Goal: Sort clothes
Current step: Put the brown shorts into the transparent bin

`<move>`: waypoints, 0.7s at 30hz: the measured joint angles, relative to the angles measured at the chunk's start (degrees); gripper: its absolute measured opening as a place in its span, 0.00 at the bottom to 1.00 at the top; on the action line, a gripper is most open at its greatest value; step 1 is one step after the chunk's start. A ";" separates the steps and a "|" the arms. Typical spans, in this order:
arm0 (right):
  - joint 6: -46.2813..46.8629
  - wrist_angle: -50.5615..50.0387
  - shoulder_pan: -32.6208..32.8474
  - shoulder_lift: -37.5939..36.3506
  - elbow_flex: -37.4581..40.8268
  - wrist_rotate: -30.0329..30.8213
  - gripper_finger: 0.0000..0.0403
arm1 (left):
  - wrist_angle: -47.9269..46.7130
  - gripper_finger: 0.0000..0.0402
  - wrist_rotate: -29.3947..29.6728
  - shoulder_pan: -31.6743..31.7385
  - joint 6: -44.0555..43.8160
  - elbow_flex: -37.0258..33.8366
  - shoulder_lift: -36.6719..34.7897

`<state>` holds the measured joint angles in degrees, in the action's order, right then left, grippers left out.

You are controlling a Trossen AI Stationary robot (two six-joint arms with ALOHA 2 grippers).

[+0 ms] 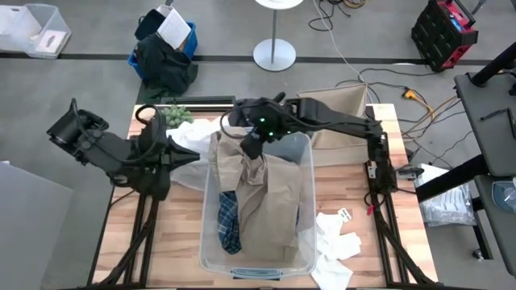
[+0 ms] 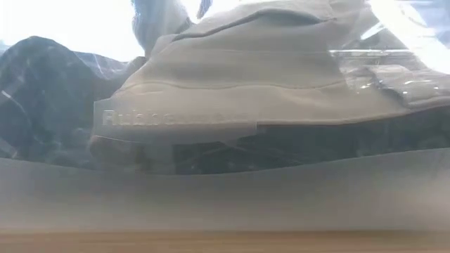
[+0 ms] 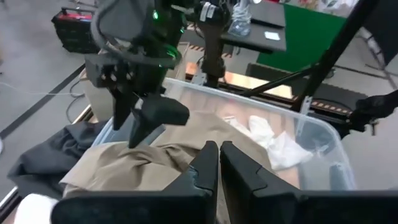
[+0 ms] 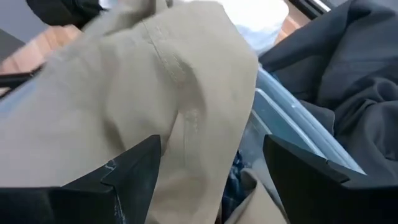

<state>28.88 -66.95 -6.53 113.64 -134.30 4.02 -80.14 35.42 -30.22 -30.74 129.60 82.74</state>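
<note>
A clear plastic bin (image 1: 310,161) stands mid-table. A tan khaki piece (image 1: 270,189) lies in it, draped over the far rim, beside a blue-and-white plaid shirt (image 1: 229,221). My right gripper (image 1: 251,147) is open above the khaki's far end, also seen in the left wrist view (image 3: 140,124). My left gripper (image 3: 219,168) is shut and empty just left of the bin (image 1: 179,153). A dark grey piece (image 4: 348,74) lies outside the bin wall. White pieces lie at the far left (image 1: 190,137) and near right (image 1: 334,242). My right gripper points down at the khaki's far end (image 4: 180,112), and a hump of cloth rises between its two spread fingers (image 4: 134,171). I cannot tell whether the fingers touch the cloth. The khaki rests in the bin.
A small green plant (image 1: 173,113) sits at the table's far left. A brown box (image 1: 339,109) stands at the far right. A dark bundle with a blue bag (image 1: 165,60) and a lamp base (image 1: 274,55) are on the floor beyond. The low view looks through the bin wall (image 2: 225,190).
</note>
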 joint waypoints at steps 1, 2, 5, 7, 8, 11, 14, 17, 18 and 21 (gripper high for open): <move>-0.15 -0.01 -0.15 0.54 0.00 0.00 0.68 | -0.23 0.00 0.06 0.02 0.02 -0.40 -0.22; -0.23 0.01 -0.25 1.00 0.00 -0.01 0.69 | -0.43 0.00 0.11 0.04 0.06 -0.75 -0.30; -0.79 0.12 -0.28 1.77 0.00 0.08 0.70 | -0.60 0.00 0.13 0.02 0.58 -1.39 -0.39; -1.29 0.31 -0.36 1.79 0.00 0.29 0.70 | -0.53 0.00 0.11 0.00 1.20 -1.80 -0.37; -1.67 0.88 -0.38 2.07 -0.04 0.45 0.69 | -0.44 0.00 0.09 0.00 1.44 -2.15 -0.37; -3.14 1.57 -0.49 2.42 -0.07 0.62 0.63 | -0.52 0.00 0.34 0.04 1.80 -3.27 -0.37; -5.82 2.13 -0.51 3.47 -0.07 0.97 0.50 | -0.48 0.00 1.88 0.04 2.69 -3.82 -0.35; -8.33 2.21 -0.52 4.76 -0.07 0.94 0.31 | -0.46 0.00 3.32 0.04 2.84 -3.87 -0.35; -9.36 2.35 -0.45 4.91 -0.03 0.80 0.23 | -0.46 0.00 3.97 0.04 2.86 -3.88 -0.35; -11.95 5.26 0.13 4.46 0.00 0.67 0.06 | -0.76 0.00 4.63 0.04 2.86 -3.89 -0.39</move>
<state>16.93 -61.69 -6.40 118.10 -134.30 4.69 -80.90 40.05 -30.17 -27.88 125.71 82.35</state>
